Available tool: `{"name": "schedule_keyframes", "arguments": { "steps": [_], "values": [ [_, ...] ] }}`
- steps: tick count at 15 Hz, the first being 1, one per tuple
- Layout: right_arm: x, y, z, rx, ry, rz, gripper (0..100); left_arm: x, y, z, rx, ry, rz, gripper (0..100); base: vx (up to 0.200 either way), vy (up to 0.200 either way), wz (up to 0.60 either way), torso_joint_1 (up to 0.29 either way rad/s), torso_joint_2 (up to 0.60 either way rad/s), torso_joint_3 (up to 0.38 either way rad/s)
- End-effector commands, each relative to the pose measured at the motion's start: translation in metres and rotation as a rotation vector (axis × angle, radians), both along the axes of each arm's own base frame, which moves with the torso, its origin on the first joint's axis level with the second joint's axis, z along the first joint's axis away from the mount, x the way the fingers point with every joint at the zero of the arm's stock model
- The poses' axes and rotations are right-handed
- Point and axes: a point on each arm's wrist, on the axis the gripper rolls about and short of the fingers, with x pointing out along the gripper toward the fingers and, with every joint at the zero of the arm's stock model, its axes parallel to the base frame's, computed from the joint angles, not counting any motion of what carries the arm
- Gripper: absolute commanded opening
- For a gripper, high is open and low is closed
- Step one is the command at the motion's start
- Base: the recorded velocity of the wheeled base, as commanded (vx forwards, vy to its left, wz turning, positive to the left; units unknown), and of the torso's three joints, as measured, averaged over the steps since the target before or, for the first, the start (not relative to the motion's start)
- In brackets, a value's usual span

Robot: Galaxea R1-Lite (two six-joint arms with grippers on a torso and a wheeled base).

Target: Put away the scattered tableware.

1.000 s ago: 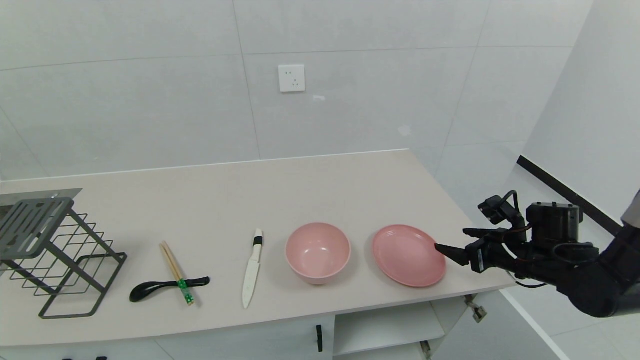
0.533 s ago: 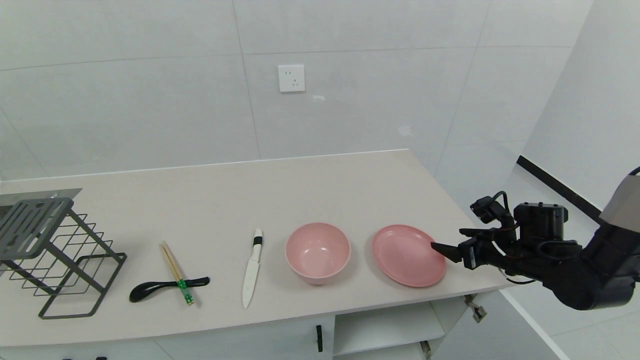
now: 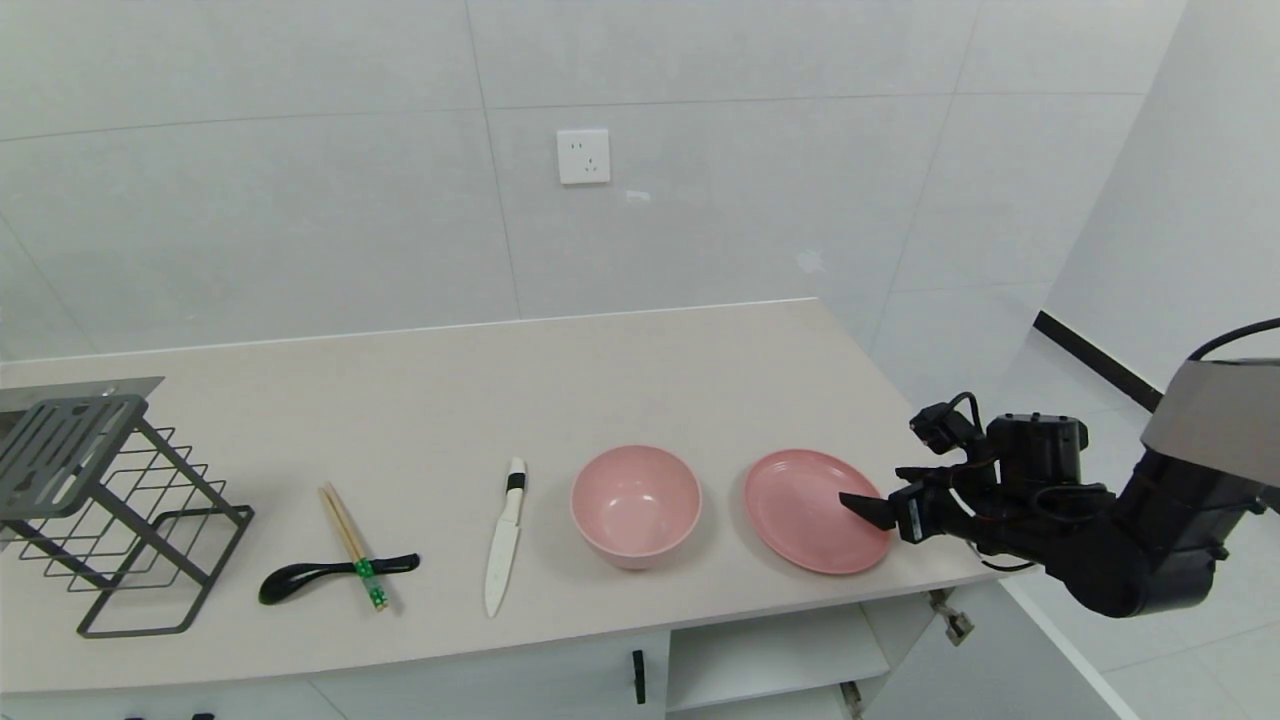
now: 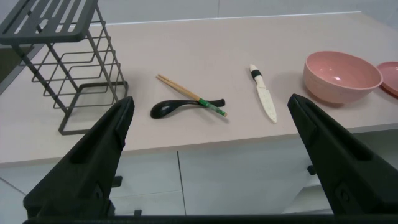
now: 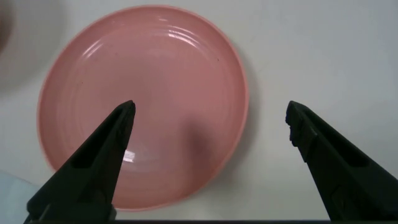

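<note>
A pink plate (image 3: 815, 510) (image 5: 143, 106) lies near the counter's right end. My right gripper (image 3: 885, 490) (image 5: 209, 109) hangs open over its right rim, one finger over the plate and one over bare counter. Left of the plate stand a pink bowl (image 3: 636, 505) (image 4: 342, 76), a white knife (image 3: 505, 535) (image 4: 262, 93), and a black spoon (image 3: 335, 575) (image 4: 174, 107) crossed by banded chopsticks (image 3: 353, 545) (image 4: 186, 94). My left gripper (image 4: 209, 102) is open in front of the counter's front edge, holding nothing.
A grey wire dish rack (image 3: 100, 510) (image 4: 68, 56) stands at the counter's left end. The counter (image 3: 600, 390) ends just right of the plate. Below it an open cabinet shelf (image 3: 775, 655) shows. A tiled wall with a socket (image 3: 583, 156) stands behind.
My right arm has moved left, bringing the open gripper from beside the plate to over its right rim. The tableware has not moved.
</note>
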Motion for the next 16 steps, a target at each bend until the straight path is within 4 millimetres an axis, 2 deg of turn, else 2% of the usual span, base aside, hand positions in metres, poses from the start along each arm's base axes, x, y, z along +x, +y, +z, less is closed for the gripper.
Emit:
{"name": "schedule_keyframes", "arguments": {
  "steps": [1, 8, 14, 15, 16],
  "values": [
    [0.001, 0.002, -0.011, -0.005, 0.030, -0.001, 100, 0.000, 0.000, 0.000, 0.000, 0.001, 0.000, 100, 0.000, 0.000, 0.00, 0.000, 0.00, 0.000],
    [0.001, 0.006, -0.026, -0.007, 0.044, 0.003, 100, 0.000, 0.000, 0.000, -0.002, 0.000, 0.000, 100, 0.000, 0.000, 0.00, 0.000, 0.00, 0.000],
    [-0.002, 0.020, -0.038, -0.010, 0.064, 0.045, 100, 0.000, 0.000, 0.000, -0.002, 0.001, 0.000, 100, 0.000, 0.000, 0.00, 0.000, 0.00, 0.000],
    [-0.001, 0.022, -0.039, -0.004, 0.054, 0.046, 0, 0.000, 0.000, 0.000, -0.002, 0.001, 0.000, 100, 0.000, 0.000, 0.00, 0.000, 0.00, 0.000],
    [0.000, 0.022, -0.039, 0.010, 0.055, 0.035, 0, 0.000, 0.000, 0.000, -0.002, 0.001, 0.000, 100, 0.000, 0.000, 0.00, 0.000, 0.00, 0.000]
  ]
}}
